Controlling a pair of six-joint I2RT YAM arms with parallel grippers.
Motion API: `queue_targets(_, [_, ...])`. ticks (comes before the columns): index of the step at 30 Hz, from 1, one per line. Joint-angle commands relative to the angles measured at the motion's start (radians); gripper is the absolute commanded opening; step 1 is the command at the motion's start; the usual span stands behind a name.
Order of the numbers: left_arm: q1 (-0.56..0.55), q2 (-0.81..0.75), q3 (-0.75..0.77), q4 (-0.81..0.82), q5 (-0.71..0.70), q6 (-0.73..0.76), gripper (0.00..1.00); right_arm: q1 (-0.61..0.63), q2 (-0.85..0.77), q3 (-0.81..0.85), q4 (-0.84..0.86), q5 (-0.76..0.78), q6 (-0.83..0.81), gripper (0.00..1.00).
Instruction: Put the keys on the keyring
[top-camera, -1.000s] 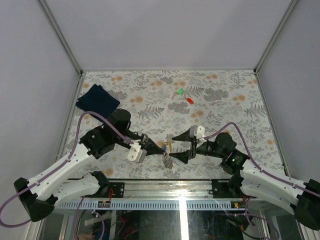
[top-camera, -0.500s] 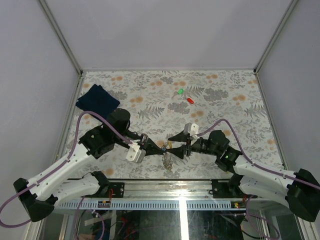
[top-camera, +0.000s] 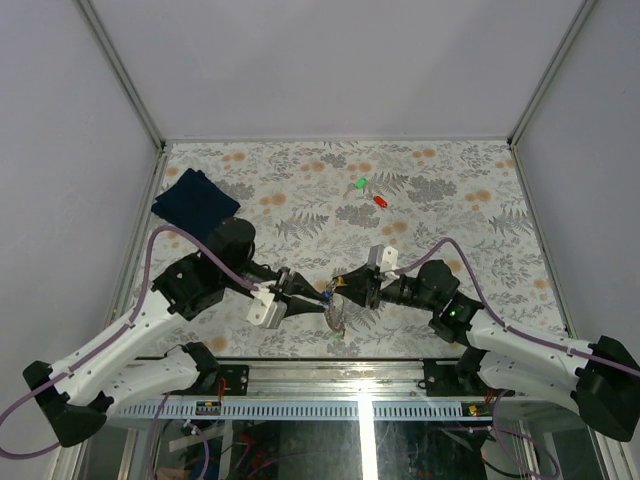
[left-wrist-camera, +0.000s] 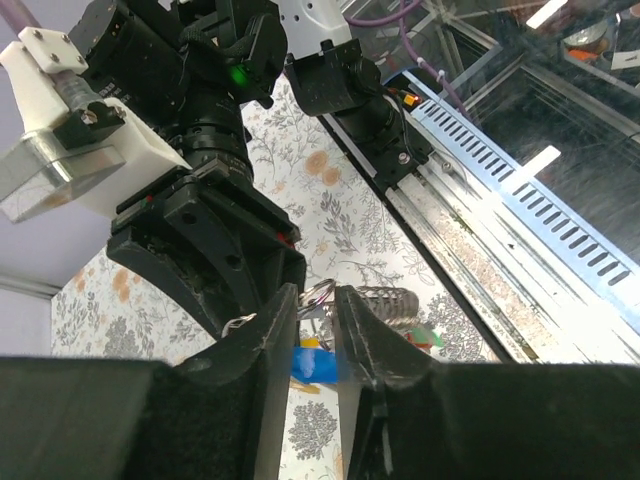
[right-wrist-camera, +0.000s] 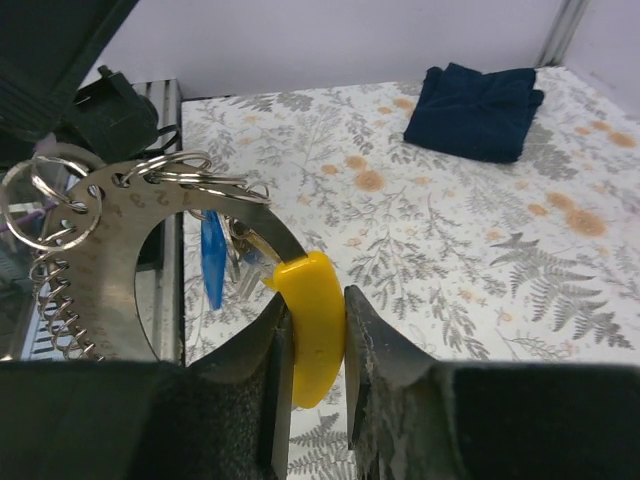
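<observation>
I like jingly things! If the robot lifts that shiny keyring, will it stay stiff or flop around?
Probably flops: the keyring has loose little rings and a coiled chain hanging from it. It looks light, being thin metal. The yellow key tag pinched in the right gripper looks smooth, so it might slip.

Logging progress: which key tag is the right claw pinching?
The yellow key; blue key hangs beside it, green key and red key lie on the table.

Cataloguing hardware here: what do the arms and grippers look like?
Left arm and right arm: white links, black joints, a looping purple cable each. Left gripper and right gripper: black tapered fingers, white mounts. Green light on the right.
</observation>
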Motion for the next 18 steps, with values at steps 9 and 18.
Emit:
queue_targets(9, [-0.007, -0.083, -0.001, 0.121, 0.006, -0.137, 0.34, 0.004, -0.177, 0.153, -0.171, 0.140, -0.272, 0.01])
queue_targets(18, [-0.007, -0.138, -0.058, 0.392, -0.179, -0.602, 0.53, 0.004, -0.265, 0.235, -0.424, 0.132, -0.665, 0.02])
